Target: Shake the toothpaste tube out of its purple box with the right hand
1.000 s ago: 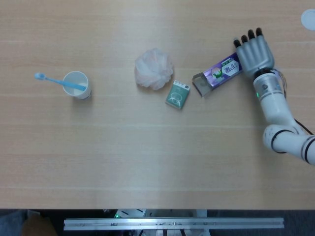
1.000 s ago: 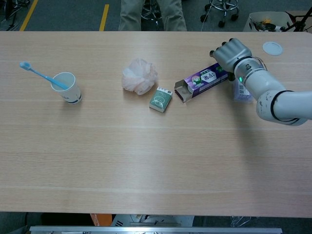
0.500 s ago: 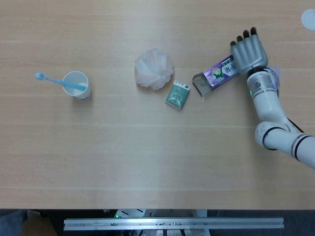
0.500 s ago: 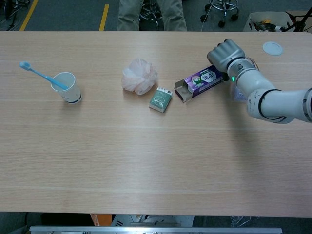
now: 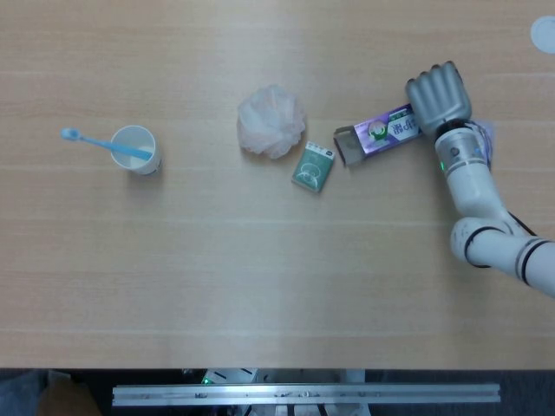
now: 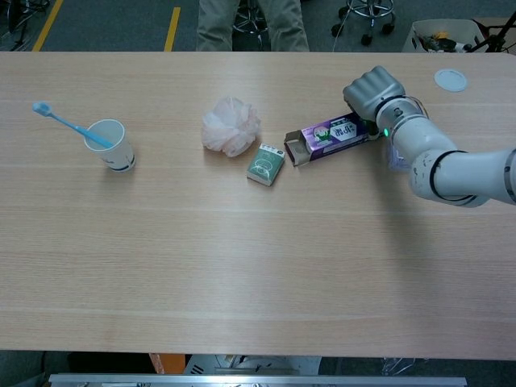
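The purple box [image 5: 381, 134] lies on the table right of centre, its open flap end pointing left toward a small green box. My right hand [image 5: 438, 94] has its fingers curled down over the box's right end and grips it. In the chest view the same purple box [image 6: 330, 133] sits under the right hand [image 6: 372, 87] at its far end. No toothpaste tube shows outside the box. The left hand appears in neither view.
A small green box [image 5: 313, 166] lies just left of the purple box's open end. A pale pink bath pouf [image 5: 272, 121] sits further left. A white cup holding a blue toothbrush [image 5: 134, 149] stands at far left. A white disc [image 5: 543, 33] is at the back right corner.
The right hand's fingers have curled from outstretched into a grip over the box's right end. The box has turned flatter and shifted slightly left, toward the green box.
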### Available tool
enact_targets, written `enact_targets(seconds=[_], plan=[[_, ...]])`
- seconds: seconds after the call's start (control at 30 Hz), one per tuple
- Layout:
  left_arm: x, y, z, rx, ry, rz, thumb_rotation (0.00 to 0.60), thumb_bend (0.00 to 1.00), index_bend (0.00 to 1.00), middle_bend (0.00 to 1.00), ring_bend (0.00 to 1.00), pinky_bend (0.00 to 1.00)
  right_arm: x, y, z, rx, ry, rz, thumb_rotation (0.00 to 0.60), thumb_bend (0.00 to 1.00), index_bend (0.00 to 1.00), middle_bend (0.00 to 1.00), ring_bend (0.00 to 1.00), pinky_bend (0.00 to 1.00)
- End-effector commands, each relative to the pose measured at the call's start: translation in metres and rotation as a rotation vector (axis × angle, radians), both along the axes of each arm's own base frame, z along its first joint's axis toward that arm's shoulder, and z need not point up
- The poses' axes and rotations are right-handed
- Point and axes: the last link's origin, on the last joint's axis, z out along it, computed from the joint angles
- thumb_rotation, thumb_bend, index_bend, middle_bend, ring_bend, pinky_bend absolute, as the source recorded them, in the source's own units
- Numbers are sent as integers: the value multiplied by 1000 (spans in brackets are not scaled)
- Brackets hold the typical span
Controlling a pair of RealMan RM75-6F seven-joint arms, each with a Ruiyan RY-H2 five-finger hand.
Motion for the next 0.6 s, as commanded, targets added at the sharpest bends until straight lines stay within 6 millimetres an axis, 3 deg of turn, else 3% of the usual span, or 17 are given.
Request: enact_targets(seconds=[0.03, 0.47, 0.6], plan=[[0, 0, 0, 1, 0, -1, 600, 257, 146, 154, 158, 189, 6, 0, 9, -15, -32, 37, 600, 209, 676, 547, 478, 546], [2, 3, -1, -5, -8, -24, 600, 257, 146, 154, 158, 189, 49, 19, 92, -102, 13, 366, 600, 209, 688, 556, 493, 571], [3, 4, 0, -4, -10, -36, 600, 257, 146, 154, 158, 189, 55, 30, 113, -86, 158, 499, 600, 209, 694, 559, 497, 575]])
